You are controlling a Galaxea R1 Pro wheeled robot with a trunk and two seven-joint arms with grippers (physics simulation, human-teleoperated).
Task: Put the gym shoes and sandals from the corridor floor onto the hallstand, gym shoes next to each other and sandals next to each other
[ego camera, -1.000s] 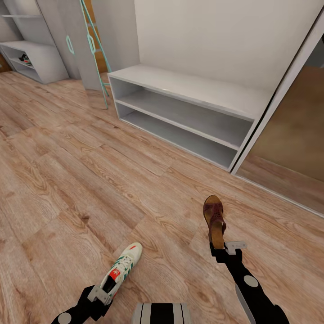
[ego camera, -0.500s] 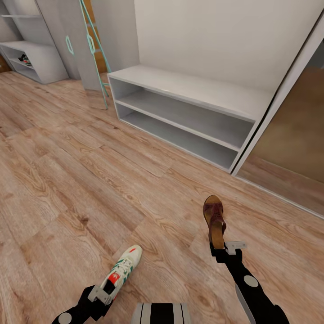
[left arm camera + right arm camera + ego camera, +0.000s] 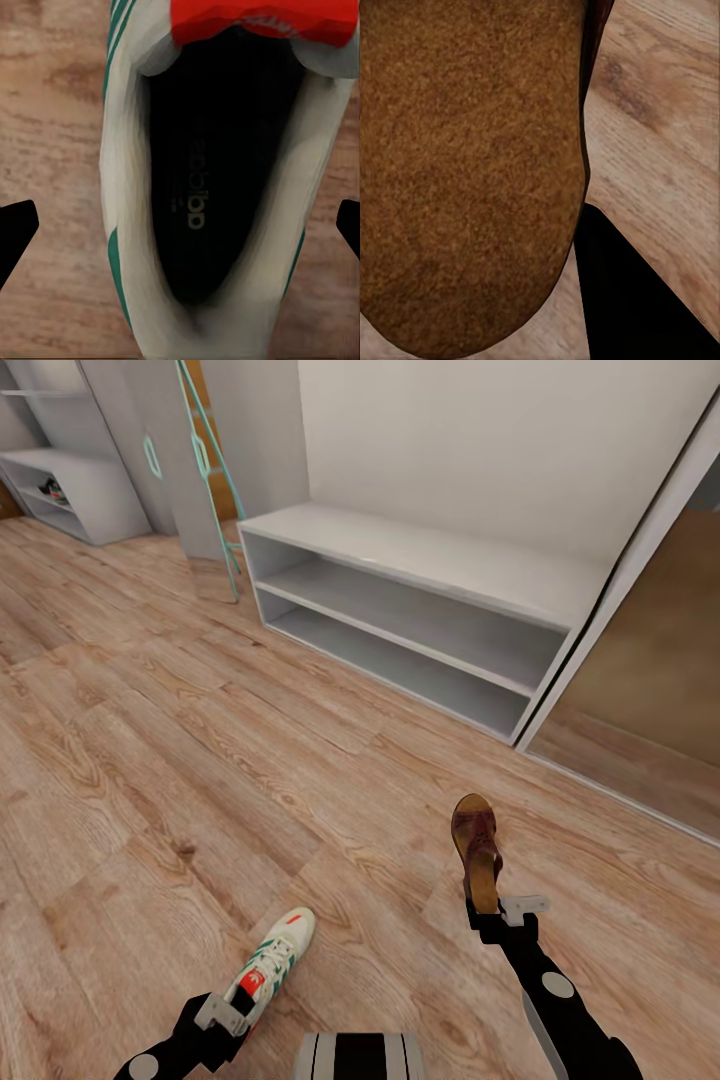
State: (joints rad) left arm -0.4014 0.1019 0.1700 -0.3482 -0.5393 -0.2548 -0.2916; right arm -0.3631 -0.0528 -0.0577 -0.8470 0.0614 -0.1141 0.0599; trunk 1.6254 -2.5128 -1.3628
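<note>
A white gym shoe (image 3: 272,958) with green stripes and a red tongue hangs toe-forward over the corridor floor (image 3: 200,760), held at its heel by my left gripper (image 3: 226,1012). In the left wrist view the gym shoe (image 3: 210,187) lies between the two black fingertips (image 3: 16,229). My right gripper (image 3: 497,913) is shut on the heel end of a dark brown sandal (image 3: 477,848), its footbed facing up. The sandal's tan sole (image 3: 465,172) sits against one black finger (image 3: 637,300). The hallstand (image 3: 90,490) stands far off at the back left with a small shoe (image 3: 52,488) on a tier.
A low grey two-tier bench (image 3: 420,560) without upper shelves stands against the wall ahead. A teal ladder-like frame (image 3: 205,470) leans beside a grey cabinet (image 3: 130,440). A sliding mirror door (image 3: 650,660) runs along the right. Open plank floor lies between me and the hallstand.
The whole view has shifted slightly, so the camera moved. The gym shoe's toe has dipped a little towards me. Both grippers keep their hold.
</note>
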